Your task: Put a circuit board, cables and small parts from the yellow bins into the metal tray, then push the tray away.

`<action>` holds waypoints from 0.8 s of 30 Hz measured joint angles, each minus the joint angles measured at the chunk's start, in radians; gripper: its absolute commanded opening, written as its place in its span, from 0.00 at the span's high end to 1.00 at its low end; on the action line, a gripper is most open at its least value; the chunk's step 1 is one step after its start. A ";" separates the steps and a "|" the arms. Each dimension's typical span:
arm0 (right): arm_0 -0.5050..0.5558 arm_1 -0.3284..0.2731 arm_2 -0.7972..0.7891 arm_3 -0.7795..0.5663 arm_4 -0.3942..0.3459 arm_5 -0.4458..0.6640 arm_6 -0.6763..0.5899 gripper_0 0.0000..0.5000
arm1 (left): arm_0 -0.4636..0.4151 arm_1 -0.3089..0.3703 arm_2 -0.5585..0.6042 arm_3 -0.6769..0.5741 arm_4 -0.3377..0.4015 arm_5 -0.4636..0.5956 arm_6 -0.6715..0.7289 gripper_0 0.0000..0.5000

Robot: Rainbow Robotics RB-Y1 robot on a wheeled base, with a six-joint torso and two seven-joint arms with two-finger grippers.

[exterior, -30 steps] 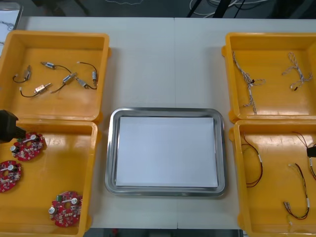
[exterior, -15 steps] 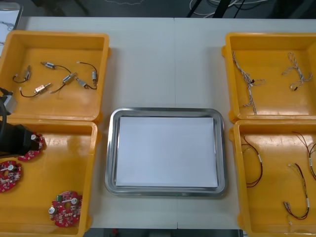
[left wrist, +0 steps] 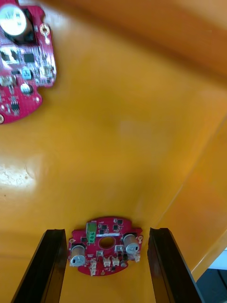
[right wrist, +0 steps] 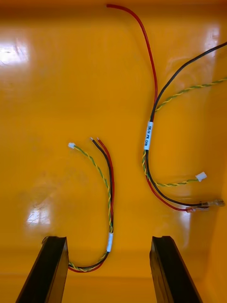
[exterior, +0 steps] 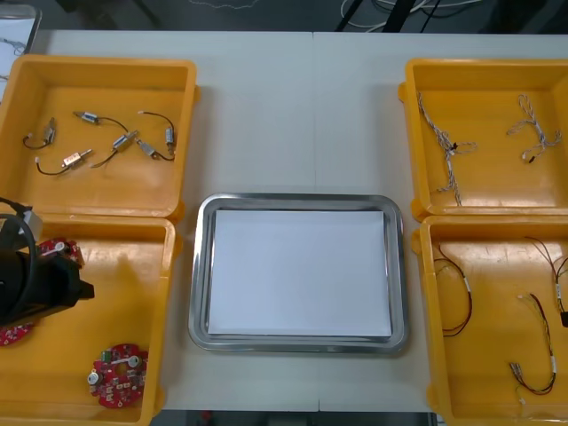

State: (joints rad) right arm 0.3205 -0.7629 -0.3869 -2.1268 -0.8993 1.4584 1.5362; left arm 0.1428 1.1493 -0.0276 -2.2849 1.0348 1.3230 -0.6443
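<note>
Left gripper [exterior: 85,290] farther over yellow bin [exterior: 142,266].

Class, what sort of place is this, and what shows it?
Probably an electronics assembly or kitting bench: yellow bins sorting red circuit boards, cables and small metal parts, a metal tray between them, and the left gripper and right gripper open over boards and cables.
</note>
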 measured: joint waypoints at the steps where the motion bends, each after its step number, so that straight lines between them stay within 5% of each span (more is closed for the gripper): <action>1: 0.001 0.000 0.009 0.008 0.000 -0.016 0.000 0.00 | 0.001 0.006 -0.015 0.000 -0.001 -0.007 0.000 0.00; 24: 0.119 -0.053 0.136 0.088 0.009 -0.262 0.000 0.00 | 0.001 0.069 -0.346 -0.001 -0.255 -0.205 0.006 0.00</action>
State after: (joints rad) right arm 0.4396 -0.8160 -0.2509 -2.0386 -0.8906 1.1959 1.5362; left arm 0.1443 1.2184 -0.3735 -2.2855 0.7798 1.1175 -0.6385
